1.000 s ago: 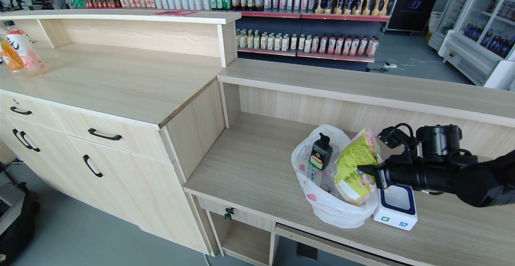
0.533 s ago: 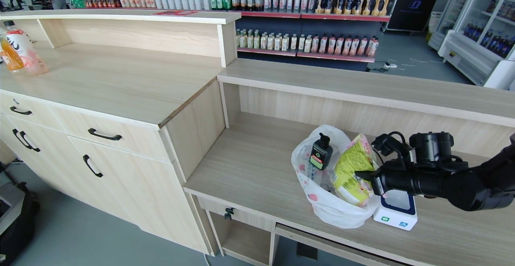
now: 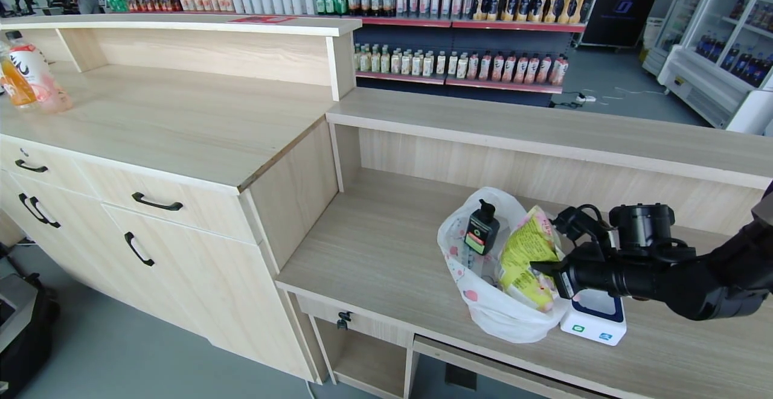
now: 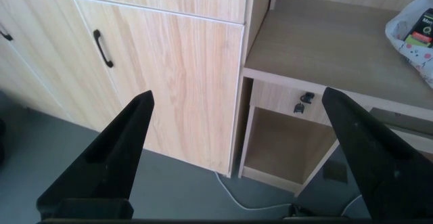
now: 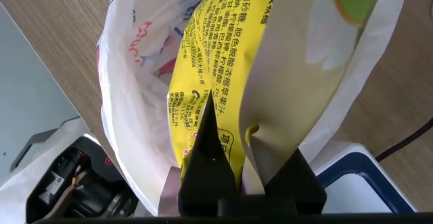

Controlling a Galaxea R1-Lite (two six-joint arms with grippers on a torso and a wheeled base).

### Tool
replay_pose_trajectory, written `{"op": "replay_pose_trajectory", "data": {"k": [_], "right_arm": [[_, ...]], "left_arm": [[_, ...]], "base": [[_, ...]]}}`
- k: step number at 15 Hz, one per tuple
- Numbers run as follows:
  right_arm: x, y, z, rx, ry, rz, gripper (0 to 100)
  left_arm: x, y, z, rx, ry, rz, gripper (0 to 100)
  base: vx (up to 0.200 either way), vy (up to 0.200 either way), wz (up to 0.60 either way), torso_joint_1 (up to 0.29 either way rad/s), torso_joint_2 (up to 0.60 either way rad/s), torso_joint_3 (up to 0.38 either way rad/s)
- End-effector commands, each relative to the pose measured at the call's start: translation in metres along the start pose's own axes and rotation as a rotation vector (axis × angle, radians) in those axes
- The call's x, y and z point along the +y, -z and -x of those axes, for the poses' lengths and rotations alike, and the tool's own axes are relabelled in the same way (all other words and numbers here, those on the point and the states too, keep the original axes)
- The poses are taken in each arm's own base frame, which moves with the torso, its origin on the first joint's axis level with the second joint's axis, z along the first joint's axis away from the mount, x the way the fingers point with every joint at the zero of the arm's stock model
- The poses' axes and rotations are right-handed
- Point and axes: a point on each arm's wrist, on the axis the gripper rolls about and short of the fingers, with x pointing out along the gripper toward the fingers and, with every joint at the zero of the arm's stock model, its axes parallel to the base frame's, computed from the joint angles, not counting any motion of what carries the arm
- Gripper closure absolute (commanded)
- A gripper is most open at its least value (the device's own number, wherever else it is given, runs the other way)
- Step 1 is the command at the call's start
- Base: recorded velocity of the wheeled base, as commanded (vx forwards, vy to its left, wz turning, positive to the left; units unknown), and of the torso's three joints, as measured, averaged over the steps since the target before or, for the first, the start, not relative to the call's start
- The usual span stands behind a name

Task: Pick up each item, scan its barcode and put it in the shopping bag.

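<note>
A yellow snack bag point(image 3: 522, 257) stands tilted inside the white plastic shopping bag point(image 3: 483, 305) on the low counter. My right gripper point(image 3: 546, 266) is shut on the snack bag's edge, just over the bag's right rim. In the right wrist view the fingers point(image 5: 206, 149) pinch the yellow snack bag point(image 5: 223, 75) with the shopping bag point(image 5: 125, 116) around it. A black pump bottle point(image 3: 481, 230) stands in the shopping bag beside the snack bag. A white and blue scanner point(image 3: 595, 320) sits right of the bag. My left gripper point(image 4: 237, 156) hangs open over the floor before the cabinet, holding nothing.
Two drink bottles point(image 3: 30, 73) stand at the far left of the high counter point(image 3: 181, 121). A raised back ledge point(image 3: 543, 133) runs behind the low counter point(image 3: 374, 248). Cabinet doors with black handles point(image 4: 101, 45) and an open cubby point(image 4: 284, 143) lie below.
My right gripper has come down and slightly left with the snack bag, which now sits deeper in the shopping bag. Nothing else moved.
</note>
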Motion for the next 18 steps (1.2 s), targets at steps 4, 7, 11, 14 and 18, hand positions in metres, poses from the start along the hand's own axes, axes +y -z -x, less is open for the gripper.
{"op": "replay_pose_trajectory", "data": {"k": [4,7,11,14,18], "right_arm": [[0.001,0.002,0.000,0.005,-0.002,-0.002,100],[0.000,0.000,0.001,-0.003,0.002,0.000,0],[0.000,-0.009,0.009,-0.030,0.014,0.005,0],[0.000,-0.034,0.034,-0.115,0.051,0.043,0],[0.004,-0.066,0.096,-0.265,0.148,0.110,0]], "left_arm": [[0.000,0.000,0.000,0.001,0.000,0.000,0],[0.000,0.000,0.000,0.001,0.000,0.000,0],[0.000,0.000,0.000,0.001,0.000,0.000,0],[0.000,0.000,0.000,0.001,0.000,0.000,0],[0.000,0.000,0.000,0.001,0.000,0.000,0]], "base": [[0.000,0.000,0.00,0.000,0.00,0.000],[0.000,0.000,0.00,0.000,0.00,0.000],[0.000,0.000,0.00,0.000,0.00,0.000],[0.000,0.000,0.00,0.000,0.00,0.000],[0.000,0.000,0.00,0.000,0.00,0.000]]}}
